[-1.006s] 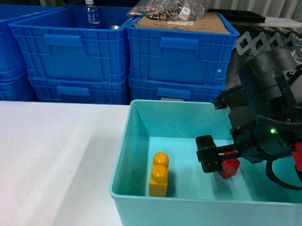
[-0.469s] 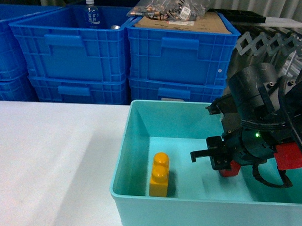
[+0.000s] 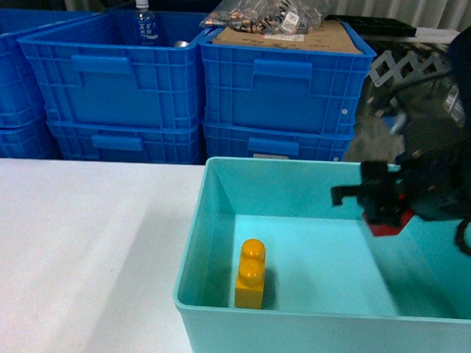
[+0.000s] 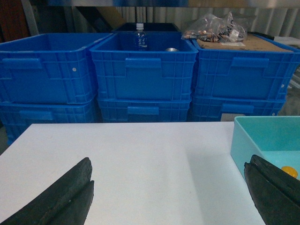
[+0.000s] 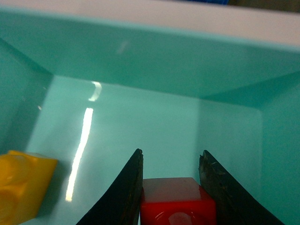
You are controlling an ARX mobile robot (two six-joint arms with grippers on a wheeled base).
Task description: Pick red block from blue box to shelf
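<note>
The red block (image 3: 386, 224) is now lifted off the floor of the blue box (image 3: 215, 315). One second ago it was seen low on the floor, at about 3 o'clock from the yellow brick (image 3: 251, 274); half a second ago it was hardly higher. In the head view it is now held near the level of the box rim, at about 2 o'clock from the brick and well apart from it.

The right gripper (image 5: 171, 183) is pressed together on the block: in the right wrist view the two dark fingers (image 5: 126, 187) are seen touching its left and right sides, and the stud is visible at the lower edge. The arm is blurred in the head view, so exact contact cannot be read there.

The left gripper (image 4: 168, 197) is spread wide and nothing is held in it; it is kept over the white table (image 4: 140, 159), at 9 o'clock of the box.

The picking step is judged as done, because the block is carried clear of the floor. The carrying to the shelf is not yet done. The shelf cannot be identified with certainty here, so its direction cannot be told. The brick is left in the box.
</note>
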